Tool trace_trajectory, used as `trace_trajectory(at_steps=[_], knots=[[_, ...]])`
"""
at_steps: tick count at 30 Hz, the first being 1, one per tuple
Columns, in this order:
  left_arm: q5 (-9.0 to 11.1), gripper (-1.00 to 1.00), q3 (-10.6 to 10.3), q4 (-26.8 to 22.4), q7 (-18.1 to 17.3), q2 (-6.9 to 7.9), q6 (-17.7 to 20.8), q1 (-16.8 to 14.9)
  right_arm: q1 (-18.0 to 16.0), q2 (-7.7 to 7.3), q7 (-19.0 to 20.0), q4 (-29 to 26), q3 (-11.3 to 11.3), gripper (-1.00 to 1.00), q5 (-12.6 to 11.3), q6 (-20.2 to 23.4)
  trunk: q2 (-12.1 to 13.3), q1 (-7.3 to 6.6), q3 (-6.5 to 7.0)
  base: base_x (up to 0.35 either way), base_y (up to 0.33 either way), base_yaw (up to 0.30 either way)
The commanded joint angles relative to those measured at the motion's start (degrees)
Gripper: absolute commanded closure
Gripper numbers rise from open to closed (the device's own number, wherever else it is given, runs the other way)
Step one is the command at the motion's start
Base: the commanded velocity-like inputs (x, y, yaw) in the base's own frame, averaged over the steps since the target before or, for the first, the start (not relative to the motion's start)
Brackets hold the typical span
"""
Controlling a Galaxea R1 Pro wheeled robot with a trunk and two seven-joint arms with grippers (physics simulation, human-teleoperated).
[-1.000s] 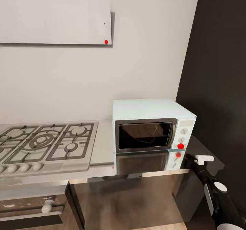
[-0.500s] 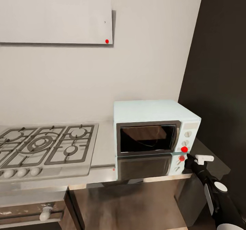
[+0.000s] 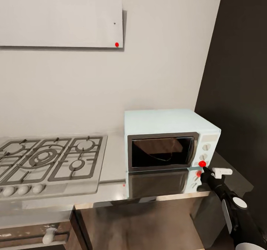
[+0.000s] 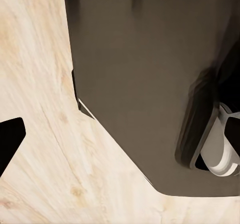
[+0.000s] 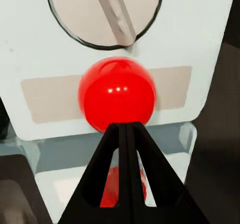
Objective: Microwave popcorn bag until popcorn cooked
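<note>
Here the microwave (image 3: pixel 170 151) is sitting on the glossy grey surface (image 3: pixel 111 190), just beside the steel gas hob (image 3: pixel 48 161), its dark glass door closed. The right claw (image 3: pixel 203 167) is reaching toward the microwave's knob panel, its two black fingers pressed together, their joined tips touching the red dot (image 5: pixel 117 95) below the round knob (image 5: pixel 105 11). The left claw's state cannot be told; its wrist camera is looking at pale wood flooring (image 4: pixel 45 149) and the robot's own dark grey base (image 4: pixel 145 69).
</note>
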Motion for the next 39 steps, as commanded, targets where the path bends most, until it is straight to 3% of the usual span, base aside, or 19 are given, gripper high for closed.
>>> trace_trajectory(at_steps=[1,26,39], knots=[[0.01,-1.00,0.02,-0.13,-0.09,0.00,0.35,0.00,-0.05,0.03,0.33,0.01,-0.21,1.00,0.61,-0.33,-0.03,0.02,-0.06,0.164,0.067,0.000],[0.03,-1.00,0.08,-0.13,-0.09,0.18,0.35,0.00,-0.06,0.03,0.33,0.01,-0.21,1.00,0.61,-0.26,-0.03,0.02,-0.06,0.048,-0.013,0.000],[0.05,-1.00,0.12,-0.13,-0.09,0.22,0.35,0.00,-0.05,0.04,0.33,0.01,-0.21,1.00,0.61,-0.26,-0.03,0.02,-0.06,-0.089,0.000,0.000]])
